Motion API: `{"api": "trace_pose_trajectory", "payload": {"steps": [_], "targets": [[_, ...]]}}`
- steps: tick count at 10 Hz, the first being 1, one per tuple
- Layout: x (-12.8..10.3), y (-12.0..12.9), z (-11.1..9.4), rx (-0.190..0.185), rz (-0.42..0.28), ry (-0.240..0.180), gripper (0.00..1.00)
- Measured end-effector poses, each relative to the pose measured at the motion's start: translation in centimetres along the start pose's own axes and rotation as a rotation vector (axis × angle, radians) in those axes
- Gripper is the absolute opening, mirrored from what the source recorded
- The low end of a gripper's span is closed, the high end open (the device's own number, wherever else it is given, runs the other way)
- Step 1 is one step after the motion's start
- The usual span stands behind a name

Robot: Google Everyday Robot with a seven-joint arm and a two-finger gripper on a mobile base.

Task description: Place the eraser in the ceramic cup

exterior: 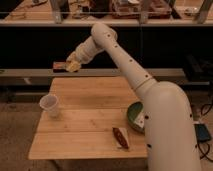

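The white ceramic cup (50, 106) stands upright on the left side of the wooden table (90, 102). My gripper (71, 65) is raised above the table's far left edge, up and to the right of the cup. It is shut on the eraser (59, 65), a small dark flat block that sticks out to the left of the fingers. The eraser is in the air, well above the tabletop and behind the cup.
A dark green bowl (134, 116) sits at the table's right edge, partly hidden by my arm. A reddish-brown packet on white wrapper (120, 137) lies near the front right. Dark shelving with clutter runs behind the table.
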Motion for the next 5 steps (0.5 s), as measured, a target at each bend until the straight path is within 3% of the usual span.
{"api": "trace_pose_trajectory", "payload": {"steps": [2, 5], "targets": [[3.0, -1.0, 1.9, 0.041, -0.023, 0.043, 0.00], [6.1, -2.9, 6.6, 0.118, -0.025, 0.095, 0.00]]}}
